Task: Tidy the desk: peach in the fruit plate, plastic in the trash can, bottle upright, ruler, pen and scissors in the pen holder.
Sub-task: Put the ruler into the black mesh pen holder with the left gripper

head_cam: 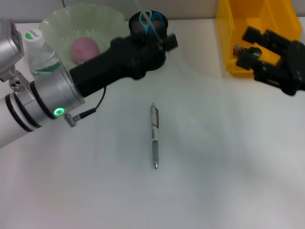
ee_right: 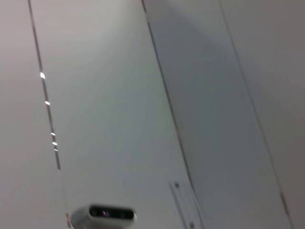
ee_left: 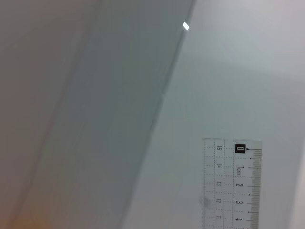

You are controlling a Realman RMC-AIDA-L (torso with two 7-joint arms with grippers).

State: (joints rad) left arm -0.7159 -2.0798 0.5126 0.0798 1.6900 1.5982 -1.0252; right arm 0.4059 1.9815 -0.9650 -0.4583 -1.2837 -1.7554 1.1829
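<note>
My left arm reaches across the table, and its gripper (head_cam: pixel 169 40) is beside the black pen holder (head_cam: pixel 143 25), which holds blue-handled scissors (head_cam: pixel 148 18). It is shut on a clear ruler (ee_left: pixel 233 186), whose zero end shows at the lower right of the left wrist view. A silver pen (head_cam: pixel 154 136) lies on the white table in the middle. A pink peach (head_cam: pixel 85 49) sits in the green fruit plate (head_cam: pixel 107 16). A water bottle (head_cam: pixel 40 52) stands upright at the left. My right gripper (head_cam: pixel 245 46) hovers open and empty in front of the yellow trash can (head_cam: pixel 267 19). The bottle is plastic.
The white table (head_cam: pixel 214 167) stretches to the front and right. My left forearm (head_cam: pixel 43 100) crosses above the bottle and plate. The right wrist view shows a wall, ceiling and a camera at the bottom edge.
</note>
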